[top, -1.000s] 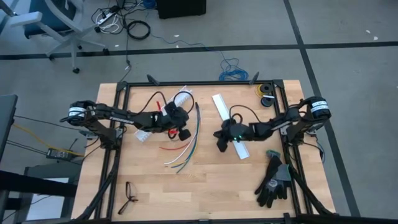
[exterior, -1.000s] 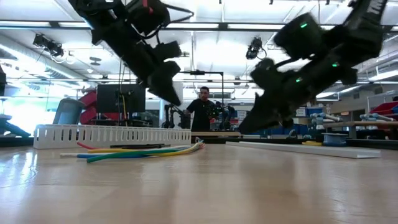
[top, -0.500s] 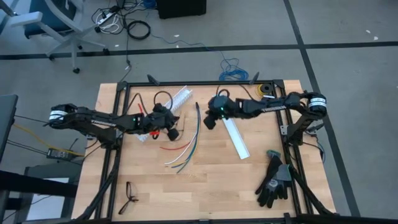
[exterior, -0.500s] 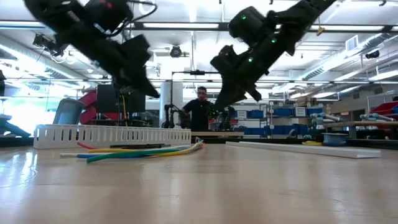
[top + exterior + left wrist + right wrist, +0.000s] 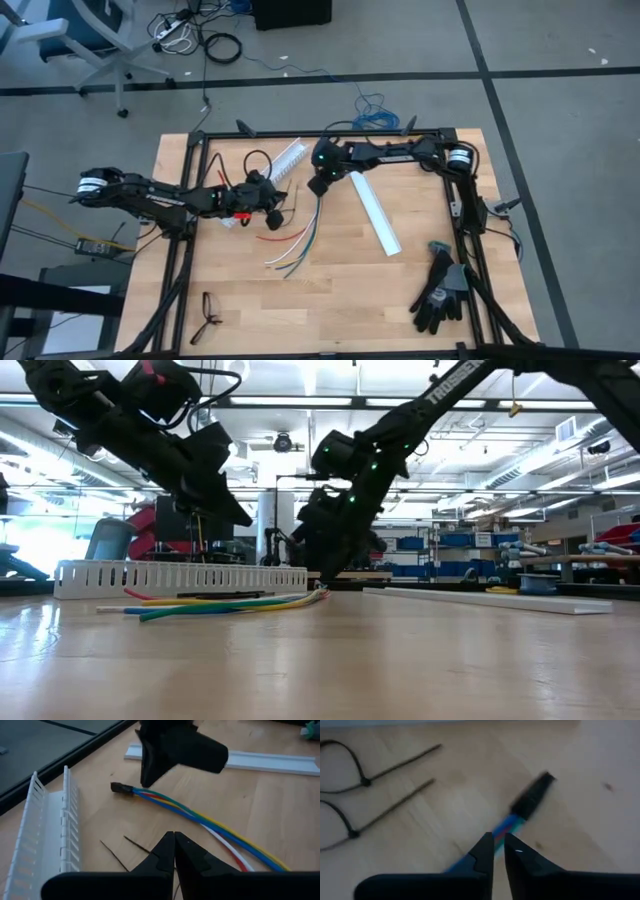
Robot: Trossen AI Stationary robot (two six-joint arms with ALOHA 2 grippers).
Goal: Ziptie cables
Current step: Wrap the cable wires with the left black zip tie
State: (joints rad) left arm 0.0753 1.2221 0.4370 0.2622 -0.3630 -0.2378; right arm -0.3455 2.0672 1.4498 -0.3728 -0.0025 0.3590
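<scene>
While the left arm reaches in from the table's nine o'clock edge, its left gripper hangs well above the wood a little left of centre, with its two fingers pressed together and holding nothing. Just at its twelve o'clock lies a white slotted channel, and two thin black strips lie on the wood between that channel and the gripper.

The cables lie loose on the table near its centre, at about four o'clock from the left gripper. Their coloured wires fan out toward seven o'clock, red, green, blue, yellow and white, and gather toward twelve o'clock into a dark sheath.

The right gripper has stretched from the table's two o'clock corner across to that sheathed end and hovers right over it, low to the wood. Its fingers stand nearly together with only a thin slit between them, and they grasp nothing; the sheath lies just ahead of their tips. Two looped black zip ties lie on the wood nearby in the right wrist view.

A second long white channel lies at four o'clock from the right gripper, and a black glove rests near the table's five o'clock corner. A pair of glasses lies near the seven o'clock corner.
</scene>
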